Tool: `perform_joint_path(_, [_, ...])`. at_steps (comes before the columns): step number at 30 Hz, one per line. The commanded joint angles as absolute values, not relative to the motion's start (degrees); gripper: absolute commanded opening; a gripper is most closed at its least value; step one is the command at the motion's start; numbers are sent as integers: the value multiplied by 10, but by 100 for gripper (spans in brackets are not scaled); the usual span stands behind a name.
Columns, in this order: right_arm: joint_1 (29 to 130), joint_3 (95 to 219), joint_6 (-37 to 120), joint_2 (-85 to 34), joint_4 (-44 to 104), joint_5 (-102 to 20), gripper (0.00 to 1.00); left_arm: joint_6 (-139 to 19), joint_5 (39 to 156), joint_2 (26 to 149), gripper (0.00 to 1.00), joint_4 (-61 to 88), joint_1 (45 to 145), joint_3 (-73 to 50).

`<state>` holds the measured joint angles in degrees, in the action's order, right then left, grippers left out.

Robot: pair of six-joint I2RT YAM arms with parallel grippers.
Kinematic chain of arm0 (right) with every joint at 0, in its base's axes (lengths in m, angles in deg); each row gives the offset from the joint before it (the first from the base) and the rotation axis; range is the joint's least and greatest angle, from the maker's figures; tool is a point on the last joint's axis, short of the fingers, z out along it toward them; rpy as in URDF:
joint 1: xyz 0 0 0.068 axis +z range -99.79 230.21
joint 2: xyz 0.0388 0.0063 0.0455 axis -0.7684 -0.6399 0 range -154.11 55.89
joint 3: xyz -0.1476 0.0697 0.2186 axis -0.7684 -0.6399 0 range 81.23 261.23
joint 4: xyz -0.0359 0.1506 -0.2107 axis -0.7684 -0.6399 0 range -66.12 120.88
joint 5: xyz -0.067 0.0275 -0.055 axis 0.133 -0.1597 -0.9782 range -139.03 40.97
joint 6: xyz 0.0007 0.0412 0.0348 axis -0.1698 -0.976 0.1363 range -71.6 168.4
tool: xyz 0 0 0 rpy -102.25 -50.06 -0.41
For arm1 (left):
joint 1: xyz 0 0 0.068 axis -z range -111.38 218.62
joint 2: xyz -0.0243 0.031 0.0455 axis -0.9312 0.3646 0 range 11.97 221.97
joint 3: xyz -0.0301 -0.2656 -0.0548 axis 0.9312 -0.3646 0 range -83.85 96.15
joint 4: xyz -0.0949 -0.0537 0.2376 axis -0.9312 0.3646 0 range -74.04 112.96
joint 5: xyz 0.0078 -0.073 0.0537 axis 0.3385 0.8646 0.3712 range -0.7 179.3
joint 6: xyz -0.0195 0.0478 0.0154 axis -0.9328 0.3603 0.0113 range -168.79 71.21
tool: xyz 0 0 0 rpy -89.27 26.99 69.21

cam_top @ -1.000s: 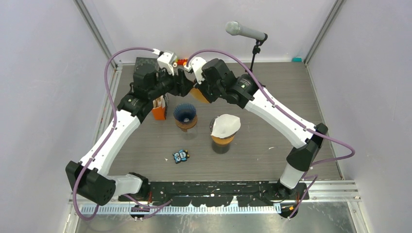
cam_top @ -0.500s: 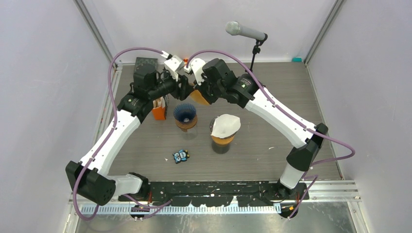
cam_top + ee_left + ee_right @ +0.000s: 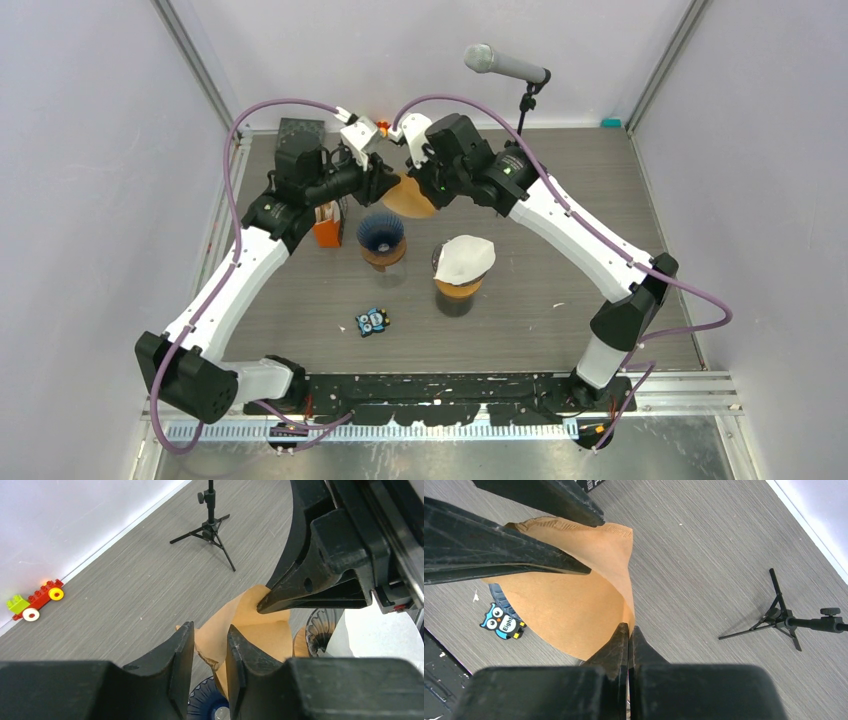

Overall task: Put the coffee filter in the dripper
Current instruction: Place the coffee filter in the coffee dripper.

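A brown paper coffee filter [image 3: 410, 197] hangs in the air between my two grippers, above and behind the blue dripper [image 3: 381, 234]. My right gripper [image 3: 422, 178] is shut on the filter's smooth edge; the right wrist view shows the tips [image 3: 629, 628] pinched on the paper [image 3: 569, 615]. My left gripper [image 3: 383, 182] is open, its jaws [image 3: 210, 630] standing apart around the filter's other edge [image 3: 265, 640]. The blue dripper's rim shows below in the left wrist view [image 3: 207, 705].
A second dripper holds a white filter [image 3: 464, 258] on a dark cup. An orange box of sticks [image 3: 328, 226] stands left of the blue dripper. An owl toy [image 3: 372, 321] lies in front. A microphone stand [image 3: 522, 110] and a toy car [image 3: 37, 599] are at the back.
My right gripper has shifted a little right and back with the filter, which now shows wider between the grippers. The left gripper has stayed close to the filter's other edge.
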<state>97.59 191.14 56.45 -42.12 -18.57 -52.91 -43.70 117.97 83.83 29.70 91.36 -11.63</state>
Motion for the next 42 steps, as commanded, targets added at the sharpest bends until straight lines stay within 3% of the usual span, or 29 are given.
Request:
perform_joint_path(1, [974, 1921, 554, -388, -183, -521, 0, -437, 1194, 821, 29, 277, 911, -119])
perform_joint_path(7, [973, 1923, 551, -389, -183, -519, 0, -455, 1175, 819, 22, 271, 911, -123])
perform_joint_path(15, [967, 1930, 537, -391, -183, -527, 3, -527, 1131, 817, 0, 273, 912, -126])
perform_joint_path(19, [963, 1932, 521, -393, -183, -525, 11, -578, 1111, 815, 0, 290, 912, -123])
perform_joint_path(26, [963, 1940, 495, -402, -183, -503, 37, -667, 1068, 823, 0, 293, 911, -115])
perform_joint_path(31, [963, 1929, 488, -405, -176, -505, 43, -718, 1052, 830, 0, 287, 912, -114])
perform_joint_path(34, [961, 1925, 488, -407, -174, -520, 42, -737, 1051, 832, 0, 284, 911, -114])
perform_joint_path(37, [957, 1924, 488, -404, -174, -521, 29, -737, 1049, 831, 1, 285, 912, -116])
perform_joint_path(40, [956, 1923, 491, -399, -173, -520, 8, -718, 1053, 830, 16, 281, 911, -122])
perform_joint_path(42, [956, 1923, 494, -396, -173, -516, 1, -692, 1061, 828, 28, 277, 911, -123])
